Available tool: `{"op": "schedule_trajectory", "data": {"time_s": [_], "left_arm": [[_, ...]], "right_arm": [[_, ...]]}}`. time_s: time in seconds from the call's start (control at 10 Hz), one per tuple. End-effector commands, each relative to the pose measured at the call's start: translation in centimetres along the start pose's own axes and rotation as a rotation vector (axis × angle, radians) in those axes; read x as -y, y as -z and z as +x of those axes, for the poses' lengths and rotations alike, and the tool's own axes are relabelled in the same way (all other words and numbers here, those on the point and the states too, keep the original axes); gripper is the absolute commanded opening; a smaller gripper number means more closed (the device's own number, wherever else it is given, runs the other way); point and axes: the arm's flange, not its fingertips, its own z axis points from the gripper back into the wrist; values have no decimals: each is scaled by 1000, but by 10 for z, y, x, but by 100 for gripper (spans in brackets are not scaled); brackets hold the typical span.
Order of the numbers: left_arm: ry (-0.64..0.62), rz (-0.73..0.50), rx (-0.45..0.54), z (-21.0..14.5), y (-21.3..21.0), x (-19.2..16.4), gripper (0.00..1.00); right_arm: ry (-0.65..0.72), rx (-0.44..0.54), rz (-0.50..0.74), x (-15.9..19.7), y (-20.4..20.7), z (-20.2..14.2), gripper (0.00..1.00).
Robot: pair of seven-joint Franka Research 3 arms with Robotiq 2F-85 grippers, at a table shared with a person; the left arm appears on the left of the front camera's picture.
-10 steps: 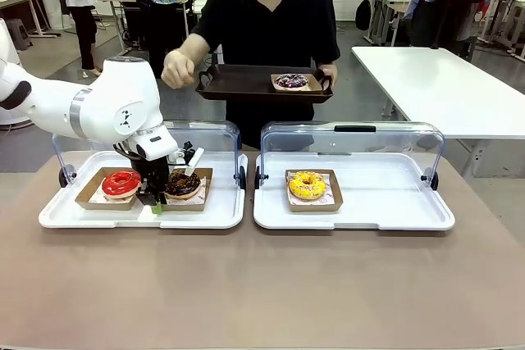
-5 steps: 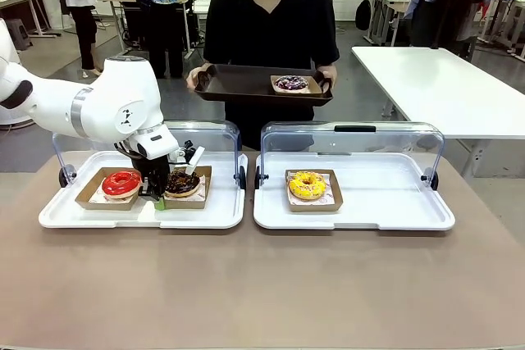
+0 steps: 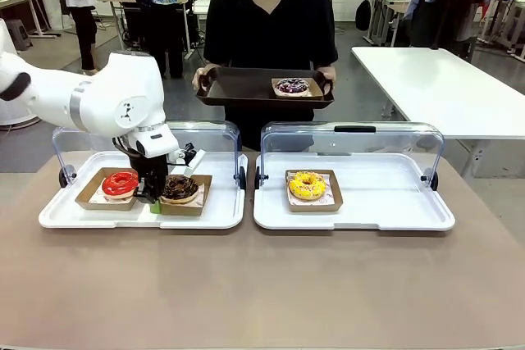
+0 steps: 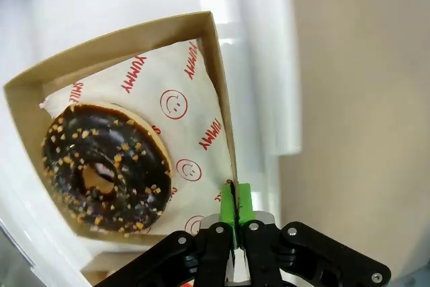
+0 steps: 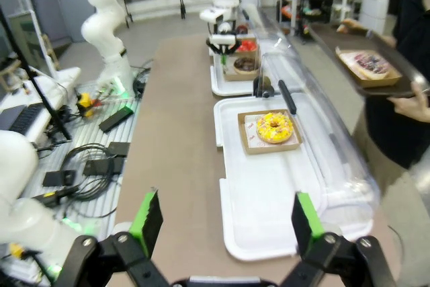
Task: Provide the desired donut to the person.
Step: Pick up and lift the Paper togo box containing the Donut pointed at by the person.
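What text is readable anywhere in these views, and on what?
"YUMMY": red print, repeated on the white paper liner under the chocolate donut with nut sprinkles in the brown cardboard tray, left wrist view.
"SMILE": red, on that liner's edge, partly cut off.
Red smiley-face signs: same liner.
Liner under the yellow donut: too small to read.

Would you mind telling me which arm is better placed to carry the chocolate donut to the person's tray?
Left. The left gripper is already shut on the wall of the chocolate donut's box, while the right gripper hangs open, away from both serving trays.
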Motion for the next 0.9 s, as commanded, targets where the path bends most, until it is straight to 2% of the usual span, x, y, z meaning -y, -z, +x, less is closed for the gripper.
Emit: {"op": "schedule_trajectory", "data": {"time_s": [0.0,0.3,0.5,0.6,0.8], "left_arm": [[30,-33,-84,6,-56,62,0],[45,67,-140,17,-138,136,0],[44,131,-134,25,-190,167,0],[32,163,-129,28,-224,174,0],[-11,195,-76,28,-273,164,0]], "right_arm": [[0,1,1,0,0,0,100],[0,1,1,0,0,0,100],[0,1,1,0,0,0,100],[0,1,1,0,0,0,100],[0,1,1,0,0,0,100]]}}
